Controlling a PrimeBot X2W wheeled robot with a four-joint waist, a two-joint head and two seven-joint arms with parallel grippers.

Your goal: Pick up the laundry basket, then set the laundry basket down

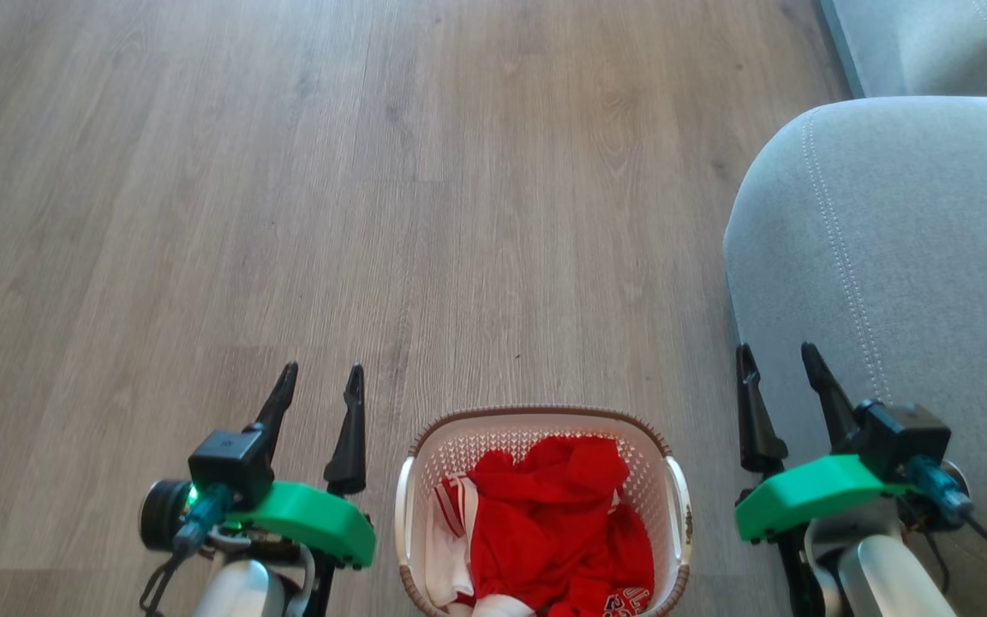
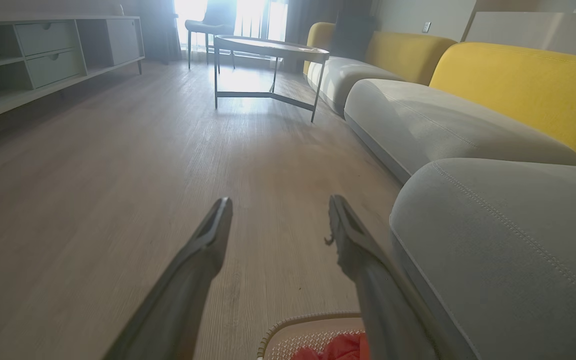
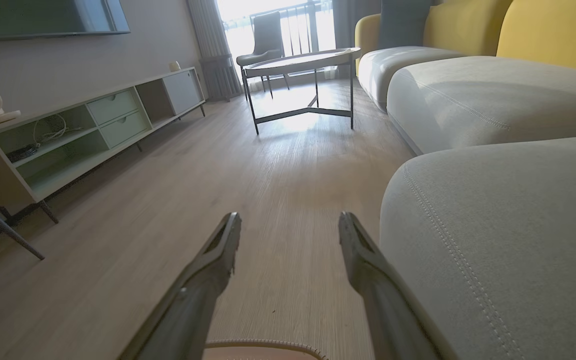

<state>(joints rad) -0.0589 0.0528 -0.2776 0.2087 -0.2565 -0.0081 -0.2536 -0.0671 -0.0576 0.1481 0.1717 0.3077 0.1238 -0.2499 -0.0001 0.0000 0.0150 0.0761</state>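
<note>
The laundry basket (image 1: 663, 467), white with a brown woven rim and white side handles, stands on the wood floor at the bottom middle of the head view, holding red and white clothes (image 1: 553, 523). My left gripper (image 1: 320, 382) hovers open to its left and my right gripper (image 1: 778, 363) hovers open to its right, both apart from it with nothing between the fingers. The left wrist view catches the basket's far rim (image 2: 308, 320) at the bottom, between the open left gripper's (image 2: 278, 207) fingers. In the right wrist view the rim (image 3: 263, 346) shows below the open right gripper (image 3: 290, 222).
A grey sofa (image 1: 888, 257) with yellow backs (image 2: 518, 70) runs along the right, close beside my right gripper. Farther ahead stand a round coffee table (image 3: 300, 62), a chair (image 3: 265, 37) and, on the left, a low media cabinet (image 3: 93, 130). Wood floor (image 1: 331, 188) stretches ahead.
</note>
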